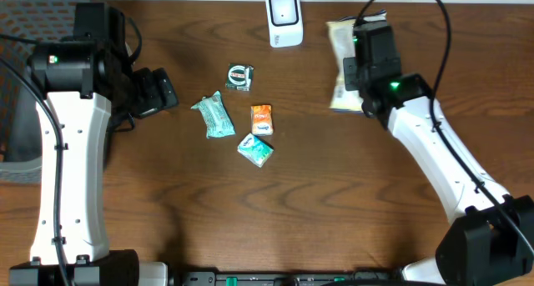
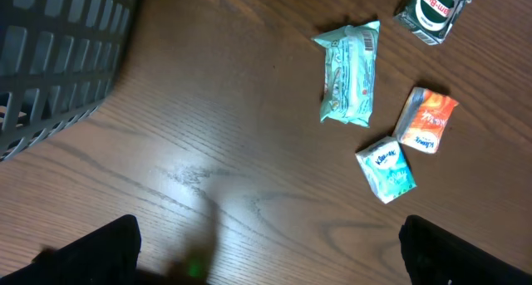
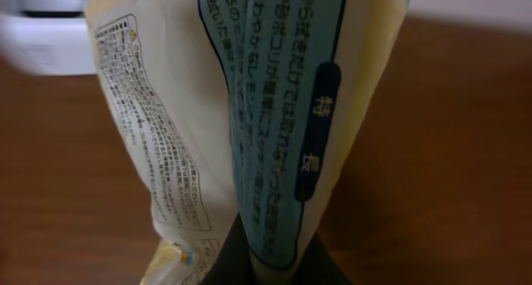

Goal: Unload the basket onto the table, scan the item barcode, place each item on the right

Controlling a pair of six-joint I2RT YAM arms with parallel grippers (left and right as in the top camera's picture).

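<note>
Overhead view: the right gripper [image 1: 360, 69] is seen in the upper right of the frame, closed on a cream packet [image 1: 340, 48], which is held just to the right of the white scanner [image 1: 284, 19] at the top centre, near it but apart. The packet is held clear of the wooden table [image 1: 334, 203]. The left gripper [image 1: 169, 92] is placed at the left, beside a dark mesh basket [image 1: 17, 61] in the upper left corner. Four small items are spread at the centre: a square dark pack [image 1: 240, 77], a teal wrapper [image 1: 215, 115], an orange pack [image 1: 262, 119] and a small teal tissue pack [image 1: 255, 150], the last two touching. Left wrist view: the left gripper [image 2: 266, 256] is shown with its fingers [image 2: 91, 252] set wide apart in the bottom corners, nothing between them but bare wood. The basket [image 2: 58, 61] fills the upper left, and the teal wrapper [image 2: 349, 73], square dark pack [image 2: 432, 11], orange pack [image 2: 426, 120] and tissue pack [image 2: 386, 170] are grouped at the upper right. Right wrist view: the cream packet [image 3: 166, 135], printed with a blue panel and fine text, is clamped at its lower edge by the right gripper [image 3: 262, 264] and fills most of the frame, while the scanner [image 3: 41, 36] is seen blurred at the upper left behind it.
</note>
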